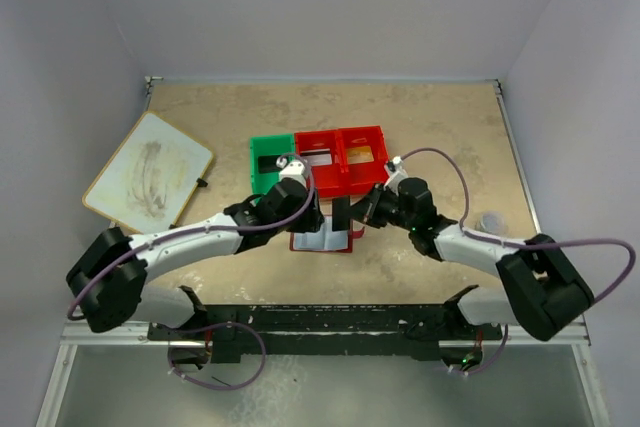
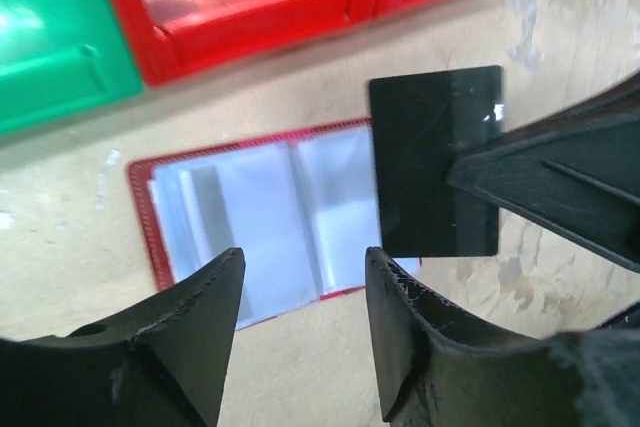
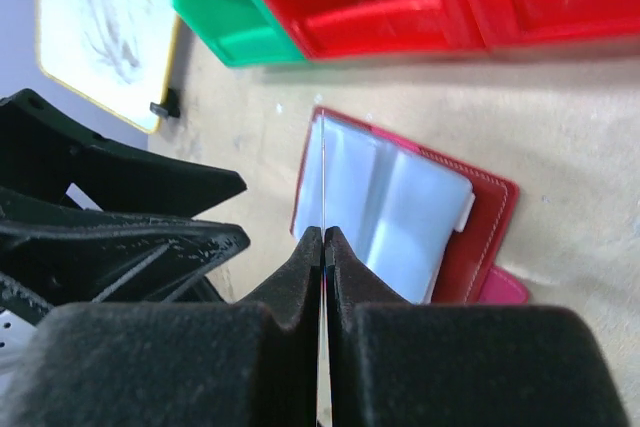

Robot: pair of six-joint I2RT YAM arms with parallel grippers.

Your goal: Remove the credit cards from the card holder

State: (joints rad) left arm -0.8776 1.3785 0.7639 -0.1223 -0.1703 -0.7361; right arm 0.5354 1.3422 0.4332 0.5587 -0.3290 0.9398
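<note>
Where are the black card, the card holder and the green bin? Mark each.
black card (image 2: 420,162): left wrist view, its bare face.
card holder (image 2: 250,217): left wrist view, a clear sleeve.
green bin (image 2: 60,87): left wrist view, its near wall.

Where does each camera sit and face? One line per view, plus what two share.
Top external: above and behind the arms, facing down at the table; both arms show, left gripper and right gripper by the card holder.
Left wrist: on the left arm, facing down between its open fingers at the holder.
Right wrist: on the right arm, facing along its fingers clamped on the black card, edge-on.
Shared: both wrist views show card holder and bin tray.
</note>
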